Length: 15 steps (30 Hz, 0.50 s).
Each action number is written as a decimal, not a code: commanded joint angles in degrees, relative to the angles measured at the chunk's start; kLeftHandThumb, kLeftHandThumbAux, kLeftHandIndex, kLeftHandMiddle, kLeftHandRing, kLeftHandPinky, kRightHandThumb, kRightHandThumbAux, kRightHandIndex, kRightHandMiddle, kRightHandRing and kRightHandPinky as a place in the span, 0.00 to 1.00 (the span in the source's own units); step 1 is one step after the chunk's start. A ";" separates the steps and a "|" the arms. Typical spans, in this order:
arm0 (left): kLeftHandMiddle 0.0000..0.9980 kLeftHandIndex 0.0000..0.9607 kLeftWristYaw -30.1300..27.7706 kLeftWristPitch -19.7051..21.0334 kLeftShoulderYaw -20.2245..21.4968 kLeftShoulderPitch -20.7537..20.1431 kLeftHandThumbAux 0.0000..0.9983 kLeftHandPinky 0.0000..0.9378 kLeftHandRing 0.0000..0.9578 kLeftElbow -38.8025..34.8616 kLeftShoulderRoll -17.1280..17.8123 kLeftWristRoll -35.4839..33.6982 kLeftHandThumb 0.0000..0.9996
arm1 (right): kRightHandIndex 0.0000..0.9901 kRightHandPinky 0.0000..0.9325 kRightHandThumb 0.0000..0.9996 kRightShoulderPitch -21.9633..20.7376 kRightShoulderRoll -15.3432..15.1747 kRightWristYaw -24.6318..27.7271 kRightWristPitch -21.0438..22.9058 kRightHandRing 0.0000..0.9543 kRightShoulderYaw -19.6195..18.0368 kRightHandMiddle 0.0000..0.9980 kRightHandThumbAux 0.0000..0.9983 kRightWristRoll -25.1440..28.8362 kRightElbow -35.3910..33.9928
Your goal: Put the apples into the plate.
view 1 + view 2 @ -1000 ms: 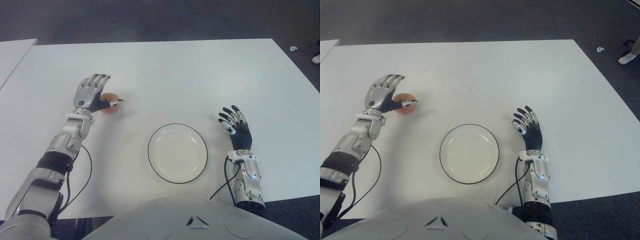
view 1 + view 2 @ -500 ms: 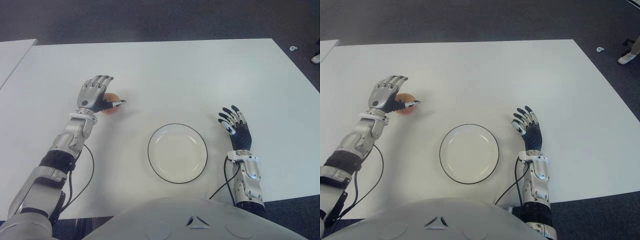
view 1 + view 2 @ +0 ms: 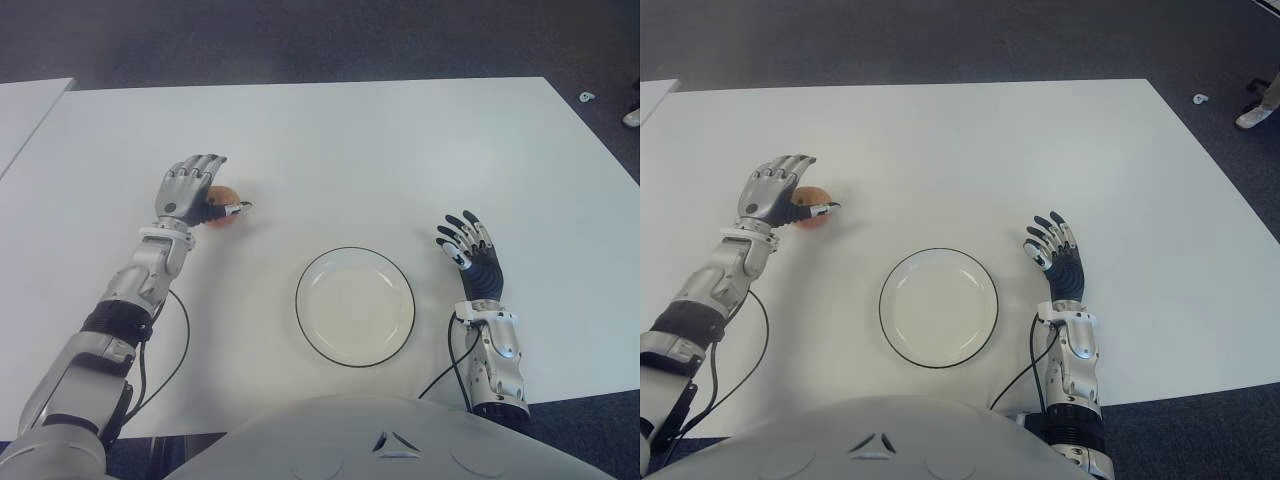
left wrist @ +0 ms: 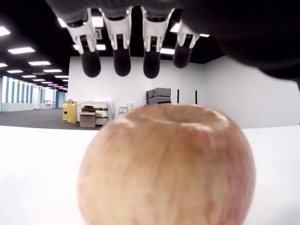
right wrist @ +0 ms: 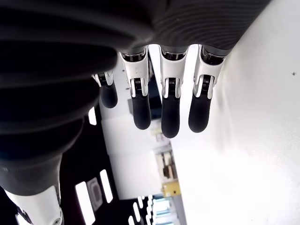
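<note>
Left hand point(image 3: 190, 188) over apple point(image 3: 221, 207), thumb alongside; wrist view shows fingers point(image 4: 122, 58) extended above, not touching. Right hand point(image 3: 468, 248) spread beside plate point(image 3: 400, 335).

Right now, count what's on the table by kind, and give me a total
Apples: 1, the apple under the left hand, whose fingers are not closed on it.
Plates: 1, the plate, nothing on it.
Total: 2.

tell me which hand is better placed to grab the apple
The left hand: it is right at the apple, fingers spread above it, not yet closed. The right hand shows open beyond the plate, on its right, far from the apple.
</note>
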 commanded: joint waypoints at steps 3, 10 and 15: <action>0.14 0.12 -1.27 -0.59 -1.10 -0.47 0.23 0.19 0.15 3.69 -1.33 -1.01 0.29 | 0.12 0.31 0.49 1.82 0.06 0.26 1.85 0.27 -0.13 0.23 0.74 0.02 2.21; 0.14 0.11 -0.52 -1.60 -1.52 -0.87 0.23 0.19 0.15 7.24 -2.43 -1.75 0.31 | 0.12 0.29 0.46 1.61 -0.46 0.74 0.98 0.25 -0.50 0.22 0.73 -0.29 2.82; 0.14 0.11 0.33 -2.21 -1.82 -1.12 0.24 0.19 0.15 8.99 -2.88 -1.81 0.31 | 0.12 0.30 0.45 1.39 -0.76 0.94 0.59 0.25 -0.67 0.21 0.73 -0.31 3.46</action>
